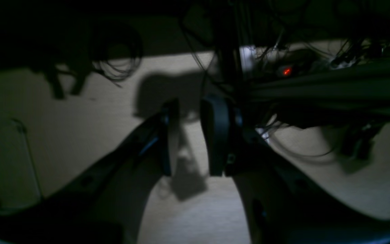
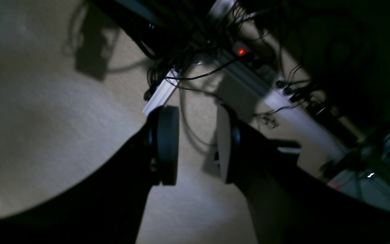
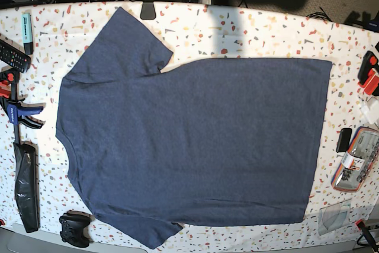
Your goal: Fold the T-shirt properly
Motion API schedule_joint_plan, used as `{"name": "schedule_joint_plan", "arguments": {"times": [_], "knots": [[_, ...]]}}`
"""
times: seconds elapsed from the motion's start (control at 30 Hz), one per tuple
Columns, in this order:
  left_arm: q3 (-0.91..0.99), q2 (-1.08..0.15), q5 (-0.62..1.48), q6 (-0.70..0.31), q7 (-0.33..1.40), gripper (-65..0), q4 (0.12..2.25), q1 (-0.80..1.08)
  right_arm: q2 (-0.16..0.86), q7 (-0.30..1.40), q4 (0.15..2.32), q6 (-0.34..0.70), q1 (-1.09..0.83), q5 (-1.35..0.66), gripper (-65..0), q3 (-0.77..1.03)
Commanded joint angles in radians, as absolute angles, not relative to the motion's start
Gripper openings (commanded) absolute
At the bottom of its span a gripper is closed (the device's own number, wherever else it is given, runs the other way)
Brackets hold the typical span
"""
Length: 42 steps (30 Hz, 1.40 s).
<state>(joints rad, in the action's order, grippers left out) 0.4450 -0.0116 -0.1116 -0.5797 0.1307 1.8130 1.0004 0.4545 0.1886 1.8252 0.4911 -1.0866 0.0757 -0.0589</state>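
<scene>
The T-shirt [image 3: 195, 140] lies spread flat on the speckled table [image 3: 266, 31], plain navy side up. Its collar points left and its hem points right, with one sleeve at the upper left and the other at the lower left. Neither arm shows in the base view. The left gripper [image 1: 192, 135] is open with nothing between its fingers, and pale floor and cables show behind it. The right gripper [image 2: 196, 145] is also open and empty, over floor and cables. No part of the shirt shows in either wrist view.
Along the table's left edge lie a remote [image 3: 12, 54], a red and blue clamp [image 3: 15, 102], a black pouch [image 3: 26, 188] and a game controller [image 3: 74, 229]. At the right edge lie a tin [image 3: 355, 158] and red parts [image 3: 370, 72]. Cables and a lit power strip [image 2: 241, 51] sit on the floor.
</scene>
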Motion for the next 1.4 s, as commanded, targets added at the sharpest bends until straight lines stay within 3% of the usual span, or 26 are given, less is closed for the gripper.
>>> {"name": "schedule_joint_plan", "arguments": {"times": [0.0, 0.17, 0.37, 0.57, 0.87, 1.13, 1.37], "knots": [[0.450, -0.016, -0.115, -0.580, 0.113, -49.9, 1.846, 1.023, 0.467, 0.192, 1.864, 0.486, -1.106, 0.067, -45.3, -0.057], [0.450, -0.035, -0.165, -0.580, 0.112, -49.9, 1.950, 1.022, 0.509, 0.242, 1.992, 0.413, -1.106, 0.068, -45.3, -0.056], [0.450, -0.148, -0.239, -0.577, 0.105, -49.8, 2.061, 0.994, 0.538, 0.279, 2.120, 0.410, -1.106, 0.070, -45.3, 0.011], [0.450, -0.261, -0.271, -0.577, 0.105, -38.2, 2.073, 0.904, 0.537, 0.279, 2.191, 0.380, -1.075, 0.068, -45.3, 0.143], [0.438, -0.386, -0.293, -0.582, 0.105, -37.9, 2.072, 0.745, 0.537, 0.309, 2.191, 0.380, -0.956, 0.067, -45.3, 0.202], [0.110, -0.546, -0.527, -0.583, 0.160, -37.9, 2.054, 0.635, 0.533, 0.345, 2.191, 0.379, -0.930, 0.067, -45.3, 0.202], [-0.033, -0.543, -0.630, -0.545, 0.171, -37.9, 1.849, 0.474, 0.532, 0.349, 2.191, 0.379, -0.928, 0.068, -45.3, 0.202]]}}
